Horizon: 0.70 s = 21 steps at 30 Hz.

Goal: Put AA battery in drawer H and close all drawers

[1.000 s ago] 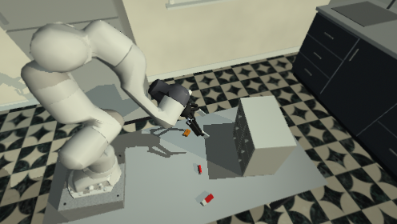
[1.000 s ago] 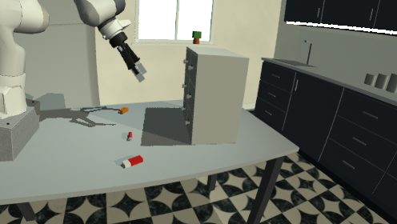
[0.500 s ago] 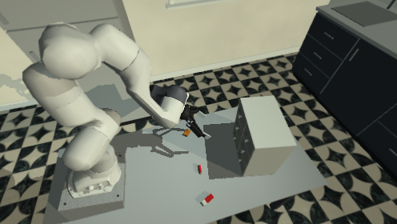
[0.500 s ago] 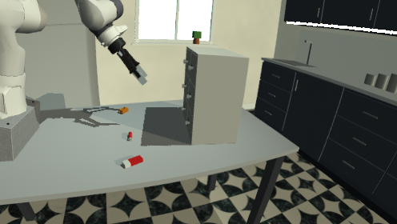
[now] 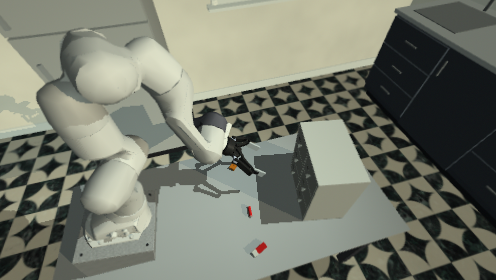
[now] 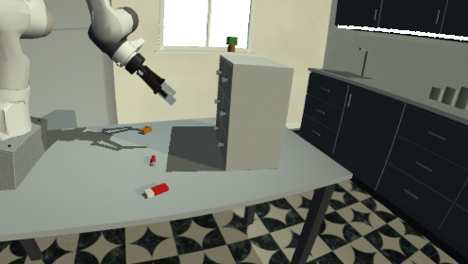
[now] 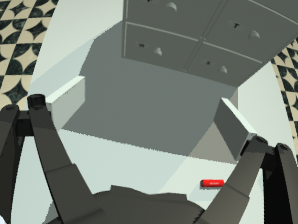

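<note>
Hand [image 5: 248, 159] from the top view hangs spread wide and empty above the worktop [image 5: 200, 240], between the arm's base and the small chest [image 5: 330, 165], with the red-tipped AA battery [image 5: 248, 211] lying below it near the chest's shadow. Seen from outside, the hand [image 6: 166, 92] is high in the air left of the chest [image 6: 257, 113], whose drawers all look pushed in, while the battery [image 6: 153, 160] rests between an orange block [image 6: 146, 130] and a red-and-white eraser-like piece [image 6: 157, 190]. Through the wrist camera the fingers frame the chest front [image 7: 200, 23], and a small red piece [image 7: 213, 183] lies by the right finger.

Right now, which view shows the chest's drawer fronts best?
The wrist view: the grey chest's drawer fronts face it, knobs visible, all shut. The exterior view sees them edge-on as a dark strip with knobs; the top view shows a steep, dark sliver.
</note>
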{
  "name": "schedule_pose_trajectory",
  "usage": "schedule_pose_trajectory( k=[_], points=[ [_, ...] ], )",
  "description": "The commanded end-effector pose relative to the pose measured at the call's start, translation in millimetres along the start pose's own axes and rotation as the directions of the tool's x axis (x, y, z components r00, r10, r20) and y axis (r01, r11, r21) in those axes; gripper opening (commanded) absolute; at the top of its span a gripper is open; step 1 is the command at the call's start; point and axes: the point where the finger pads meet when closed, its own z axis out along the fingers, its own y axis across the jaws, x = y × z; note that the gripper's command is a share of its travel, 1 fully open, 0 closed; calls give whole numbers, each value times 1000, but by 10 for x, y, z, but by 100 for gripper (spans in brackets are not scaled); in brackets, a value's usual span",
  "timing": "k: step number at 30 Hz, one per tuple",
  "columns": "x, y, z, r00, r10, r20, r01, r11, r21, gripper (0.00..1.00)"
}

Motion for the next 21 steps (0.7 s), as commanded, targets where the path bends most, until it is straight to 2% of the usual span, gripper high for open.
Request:
schedule_pose_trajectory(
  k=[1, 5, 6, 8, 9, 11, 12, 14, 17, 21],
  points=[
    [144, 45, 114, 989, 82, -127, -82, 997, 3, 100],
    [144, 45, 114, 989, 82, -127, -82, 997, 3, 100],
    [141, 53, 168, 983, 80, -164, -81, 997, 1, 100],
    [141, 53, 168, 983, 80, -164, -81, 997, 1, 100],
    [141, 52, 207, 977, 80, -198, -82, 997, 1, 100],
    [141, 52, 207, 977, 80, -198, -82, 997, 1, 100],
    [143, 46, 235, 970, 81, -230, -83, 997, 2, 100],
    [143, 46, 235, 970, 81, -230, -83, 997, 2, 100],
    [145, 43, 302, 957, 79, -281, -82, 997, 4, 100],
    [143, 43, 335, 951, 78, -301, -81, 997, 3, 100]
  ],
)
